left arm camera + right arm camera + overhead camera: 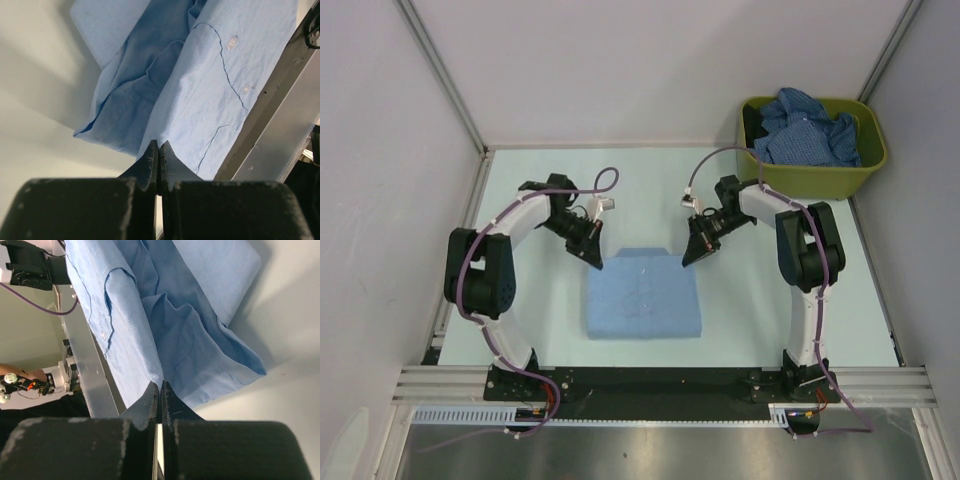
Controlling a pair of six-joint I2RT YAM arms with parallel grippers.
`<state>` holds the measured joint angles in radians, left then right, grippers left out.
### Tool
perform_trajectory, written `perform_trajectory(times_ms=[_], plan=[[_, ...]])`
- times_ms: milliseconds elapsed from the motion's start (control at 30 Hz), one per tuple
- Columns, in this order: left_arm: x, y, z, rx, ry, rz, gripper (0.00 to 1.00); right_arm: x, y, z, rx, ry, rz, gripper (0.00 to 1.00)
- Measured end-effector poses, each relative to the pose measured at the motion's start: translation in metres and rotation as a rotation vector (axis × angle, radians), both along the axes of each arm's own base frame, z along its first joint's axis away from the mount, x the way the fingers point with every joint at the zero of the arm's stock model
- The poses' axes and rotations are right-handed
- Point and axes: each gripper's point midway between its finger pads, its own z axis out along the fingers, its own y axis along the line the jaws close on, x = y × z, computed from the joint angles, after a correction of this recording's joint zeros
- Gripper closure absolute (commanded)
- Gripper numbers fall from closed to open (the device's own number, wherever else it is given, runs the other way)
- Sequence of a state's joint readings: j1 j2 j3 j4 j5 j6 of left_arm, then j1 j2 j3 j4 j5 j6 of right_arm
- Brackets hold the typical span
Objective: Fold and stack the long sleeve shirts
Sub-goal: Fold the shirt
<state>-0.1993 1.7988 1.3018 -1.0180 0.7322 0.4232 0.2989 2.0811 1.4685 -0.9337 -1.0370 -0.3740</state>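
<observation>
On table (740,300): folded lt-blue shirt (643,293)

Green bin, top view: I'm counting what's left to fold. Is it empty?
No, the green bin holds crumpled darker blue shirts heaped up to its rim.

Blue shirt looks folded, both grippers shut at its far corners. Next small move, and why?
Probably keep the right gripper shut on the light blue shirt and, with the left, draw it toward the back of the table: the shirt lies as a neat rectangle, more dark blue shirts wait in the bin beside the right arm.
</observation>
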Motion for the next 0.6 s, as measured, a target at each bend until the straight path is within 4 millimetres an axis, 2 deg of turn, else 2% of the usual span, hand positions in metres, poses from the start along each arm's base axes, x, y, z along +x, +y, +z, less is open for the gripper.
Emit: perform_trajectory(times_ms=[200, 333, 433, 600], plan=[[0.018, 0.002, 0.018, -0.007, -0.049, 0.007, 1.0, 0.023, 0.002, 0.021, 0.019, -0.066, -0.006, 1.0], [0.043, 0.003, 0.021, -0.011, -0.086, 0.014, 1.0, 0.048, 0.002, 0.026, 0.032, -0.113, -0.018, 1.0], [0.059, 0.004, 0.007, -0.006, -0.068, 0.023, 1.0, 0.061, 0.002, 0.013, 0.026, -0.105, -0.023, 1.0], [0.078, 0.005, -0.04, 0.013, -0.01, 0.047, 1.0, 0.079, 0.004, -0.031, -0.01, -0.061, -0.037, 1.0]])
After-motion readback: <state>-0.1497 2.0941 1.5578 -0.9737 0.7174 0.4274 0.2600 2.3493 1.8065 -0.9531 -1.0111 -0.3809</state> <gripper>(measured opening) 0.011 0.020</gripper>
